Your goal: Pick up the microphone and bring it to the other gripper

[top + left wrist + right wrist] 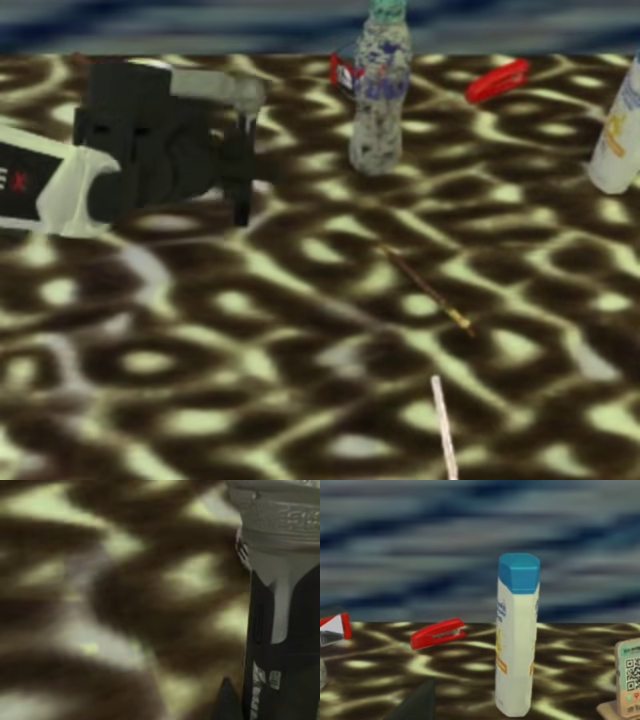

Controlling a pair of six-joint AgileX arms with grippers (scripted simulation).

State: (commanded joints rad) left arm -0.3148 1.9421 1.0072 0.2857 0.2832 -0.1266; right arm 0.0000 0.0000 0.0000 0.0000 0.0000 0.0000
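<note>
The left gripper [243, 180], upper left in the top view, pinches the microphone [280, 605] by its black handle, so it should lift straight and carry it level toward the unseen right gripper, clear of the bottle [380, 95].

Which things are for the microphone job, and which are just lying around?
For the job: microphone, left gripper beside it, right gripper waiting.

Just lying about: speckled bottle, red stapler, white bottle, brown stick, white stick, QR sign.
</note>
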